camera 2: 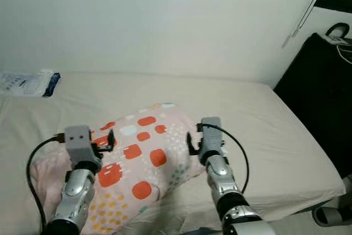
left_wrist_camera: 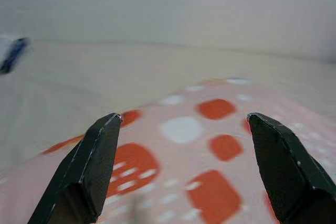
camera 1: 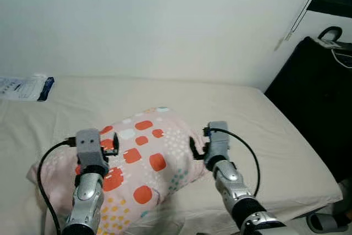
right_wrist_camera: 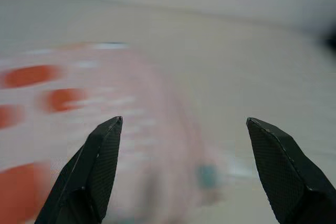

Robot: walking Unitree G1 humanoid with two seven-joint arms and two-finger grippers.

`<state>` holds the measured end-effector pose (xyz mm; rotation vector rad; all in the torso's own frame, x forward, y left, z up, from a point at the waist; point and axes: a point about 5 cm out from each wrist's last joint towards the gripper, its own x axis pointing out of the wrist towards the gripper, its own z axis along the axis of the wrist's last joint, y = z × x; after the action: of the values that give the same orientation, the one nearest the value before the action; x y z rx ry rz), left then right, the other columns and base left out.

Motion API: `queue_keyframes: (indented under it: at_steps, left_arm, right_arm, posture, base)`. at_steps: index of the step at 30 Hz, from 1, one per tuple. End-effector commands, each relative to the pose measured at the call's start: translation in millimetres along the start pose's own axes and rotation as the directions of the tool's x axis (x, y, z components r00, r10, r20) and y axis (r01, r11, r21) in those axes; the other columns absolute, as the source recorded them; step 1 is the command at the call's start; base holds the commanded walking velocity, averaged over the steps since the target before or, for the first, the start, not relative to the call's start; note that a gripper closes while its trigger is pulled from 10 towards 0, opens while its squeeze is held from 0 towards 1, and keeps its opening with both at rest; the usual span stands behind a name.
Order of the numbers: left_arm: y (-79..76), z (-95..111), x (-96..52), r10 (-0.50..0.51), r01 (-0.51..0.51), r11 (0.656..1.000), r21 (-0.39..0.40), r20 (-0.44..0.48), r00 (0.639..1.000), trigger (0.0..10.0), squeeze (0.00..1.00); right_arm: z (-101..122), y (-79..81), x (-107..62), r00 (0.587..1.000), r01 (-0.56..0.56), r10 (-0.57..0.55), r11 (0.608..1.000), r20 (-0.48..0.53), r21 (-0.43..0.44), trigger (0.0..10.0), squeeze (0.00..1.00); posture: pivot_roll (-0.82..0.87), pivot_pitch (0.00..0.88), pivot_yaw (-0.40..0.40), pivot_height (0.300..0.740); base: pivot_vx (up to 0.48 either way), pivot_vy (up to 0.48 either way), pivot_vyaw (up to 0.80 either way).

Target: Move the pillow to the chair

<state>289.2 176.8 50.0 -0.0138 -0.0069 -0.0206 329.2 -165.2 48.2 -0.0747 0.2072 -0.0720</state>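
Jaws released on both grippers | pillow (camera 1: 140, 160) on bed (camera 1: 247, 119) | head views: packet (camera 1: 25, 87)

— Left arm? Reaching forward, left gripper (camera 1: 109, 142) with fingers (left_wrist_camera: 89, 166) spread wide.
— Right arm? Also extended forward, right gripper (camera 1: 197, 146) level with it, fingers (right_wrist_camera: 97, 166) equally parted.

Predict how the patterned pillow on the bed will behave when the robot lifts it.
The pillow looks plump and soft, so it will probably sag and feel light. Its fabric may slip from the open left gripper and right gripper, poised at opposite sides.
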Motion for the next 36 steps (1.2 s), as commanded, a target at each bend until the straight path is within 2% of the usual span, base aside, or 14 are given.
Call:
queue_keyframes:
  at_steps: [1, 2, 4, 7, 10, 12, 15, 16, 18, 20, 22, 24, 35, 36]
  left_arm:
    - [-9.1, 7.8, 5.2, -0.046, 0.046, 0.999, -0.005, 0.044, 0.998, 10.0, 0.0]
    - [-9.1, 7.8, 5.2, -0.046, 0.046, 0.999, -0.005, 0.044, 0.998, 10.0, 0.0]
    - [-15.5, 11.9, 12.2, -0.067, 0.069, 0.997, -0.032, 0.055, 0.996, 10.0, 0.0]
    - [-21.2, 14.9, 16.6, -0.091, 0.094, 0.995, -0.047, 0.064, 0.994, 10.0, 0.0]
    - [-44.7, 22.8, 27.0, -0.213, 0.22, 0.972, -0.088, 0.08, 0.974, 10.0, 0.0]
    - [-52.8, 22.7, 28.6, -0.257, 0.262, 0.963, -0.068, 0.07, 0.964, 10.0, 0.0]
    - [-59.4, 18.6, 27.4, -0.287, 0.288, 0.957, -0.032, 0.045, 0.957, 10.0, 0.0]
    - [-59.4, 18.6, 27.4, -0.287, 0.288, 0.957, -0.032, 0.045, 0.957, 10.0, 0.0]
    - [-63.1, 14.8, 24.9, -0.309, 0.31, 0.951, -0.009, 0.031, 0.95, 10.0, 0.0]
    - [-60.5, 13.1, 23.3, -0.282, 0.283, 0.959, -0.021, 0.029, 0.959, 10.0, 0.0]
    - [-58.7, 13.0, 23.2, -0.265, 0.266, 0.963, -0.029, 0.029, 0.964, 10.0, 0.0]
    - [-50.3, 12.1, 21.6, -0.195, 0.197, 0.979, -0.055, 0.03, 0.98, 10.0, 0.0]
    - [-37.2, 6.3, 13.1, -0.114, 0.115, 0.992, -0.043, 0.024, 0.993, 10.0, 0.0]
    - [-29.8, 4.5, 11.4, -0.055, 0.055, 0.998, -0.035, 0.015, 0.998, 10.0, 0.0]
  right_arm:
    - [-1.9, -12.8, -1.9, 0.996, 0.085, -0.085, 0.996, 0.012, -0.014, 10.0, 0.0]
    - [-1.9, -12.8, -1.9, 0.996, 0.085, -0.085, 0.996, 0.012, -0.014, 10.0, 0.0]
    - [1.1, -24.5, -2.1, 0.986, 0.163, -0.162, 0.987, 0.039, -0.014, 10.0, 0.0]
    - [3.5, -29.3, -2.4, 0.98, 0.191, -0.19, 0.981, 0.061, -0.016, 10.0, 0.0]
    - [6.3, -35.9, -3.4, 0.973, 0.212, -0.21, 0.977, 0.09, -0.013, 10.0, 0.0]
    - [6.3, -35.9, -3.6, 0.974, 0.21, -0.208, 0.978, 0.093, -0.013, 10.0, 0.0]
    - [9.9, -24.1, -1.9, 0.988, 0.111, -0.114, 0.993, 0.108, 0.029, 10.0, 0.0]
    - [9.9, -24.1, -1.9, 0.988, 0.111, -0.114, 0.993, 0.108, 0.029, 10.0, 0.0]
    - [14.2, -7.7, -0.7, 0.991, -0.027, 0.019, 0.998, 0.13, 0.065, 10.0, 0.0]
    - [18.1, 16.7, -0.4, 0.971, -0.206, 0.191, 0.974, 0.143, 0.092, 10.0, 0.0]
    - [20.4, 23.7, -0.5, 0.959, -0.255, 0.238, 0.962, 0.155, 0.097, 10.0, 0.0]
    - [25.0, 33.2, -0.8, 0.936, -0.323, 0.303, 0.941, 0.18, 0.095, 10.0, 0.0]
    - [23.4, 35.5, -0.2, 0.931, -0.347, 0.331, 0.934, 0.157, 0.088, 10.0, 0.0]
    - [17.1, 26.8, 1.9, 0.959, -0.273, 0.264, 0.958, 0.102, 0.086, 10.0, 0.0]
  posture:
    - [0.09, 0.0, -0.166, 0.74]
    - [0.09, 0.0, -0.166, 0.74]
    - [0.08, 0.0, -0.158, 0.74]
    - [0.08, 0.0, -0.157, 0.74]
    - [0.07, 0.0, -0.154, 0.74]
    - [0.06, 0.0, -0.15, 0.74]
    - [0.03, 0.0, -0.141, 0.74]
    - [0.03, 0.0, -0.141, 0.74]
    - [0.02, 0.0, -0.144, 0.74]
    - [0.03, 0.0, -0.152, 0.74]
    - [0.03, 0.0, -0.154, 0.74]
    - [0.03, 0.01, -0.168, 0.74]
    - [0.04, 0.023, -0.185, 0.74]
    - [0.05, 0.021, -0.191, 0.74]
  base:
    - [0.0, 0.0, 0.0]
    - [0.0, 0.0, 0.0]
    - [0.0, 0.0, 0.0]
    - [0.0, 0.0, 0.0]
    - [0.0, 0.0, 0.0]
    - [0.0, 0.0, 0.0]
    - [0.0, 0.0, 0.0]
    - [0.0, 0.0, 0.0]
    - [0.0, 0.0, 0.0]
    - [0.0, 0.0, 0.0]
    - [0.0, 0.0, 0.0]
    - [0.0, 0.0, 0.0]
    - [0.0, 0.0, 0.0]
    - [0.0, 0.0, 0.0]
